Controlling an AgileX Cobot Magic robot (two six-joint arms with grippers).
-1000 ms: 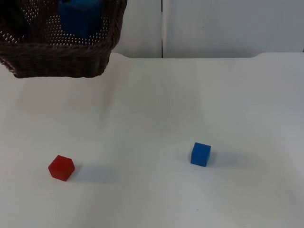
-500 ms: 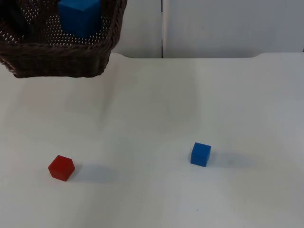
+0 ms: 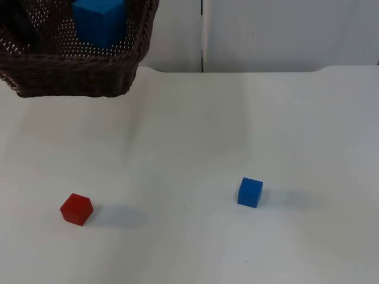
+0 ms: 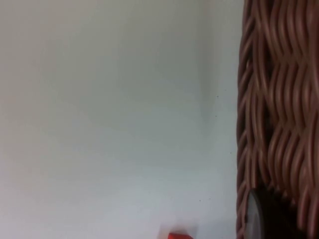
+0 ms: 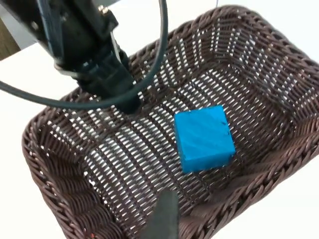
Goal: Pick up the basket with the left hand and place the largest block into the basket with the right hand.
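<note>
Basket (image 3: 71, 74): dark brown woven wicker, rectangular, open-weave walls under a thick braided rim. It hangs above the tabletop's far left corner. My left gripper (image 5: 124, 99) reaches inside it at one long side wall, seen from my right wrist; its jaws appear clamped on that wall, though the contact is hidden. In my left wrist view the basket's outer weave (image 4: 279, 99) runs close beside the camera in tight ribbed strands.

Largest block (image 5: 204, 138): a matte blue cube with sharp edges, lying on the basket's mesh floor, tilted a little, apart from the walls. In the top view it (image 3: 99, 21) shows over the rim.

Right gripper: above the basket, looking down into it; one dark fingertip (image 5: 162, 219) is visible. I cannot tell whether its fingers are apart or together.

On the white tabletop (image 3: 189, 130), a small blue cube (image 3: 250, 192) sits right of centre, and a small red cube (image 3: 76, 209) sits near the left edge, well apart.
</note>
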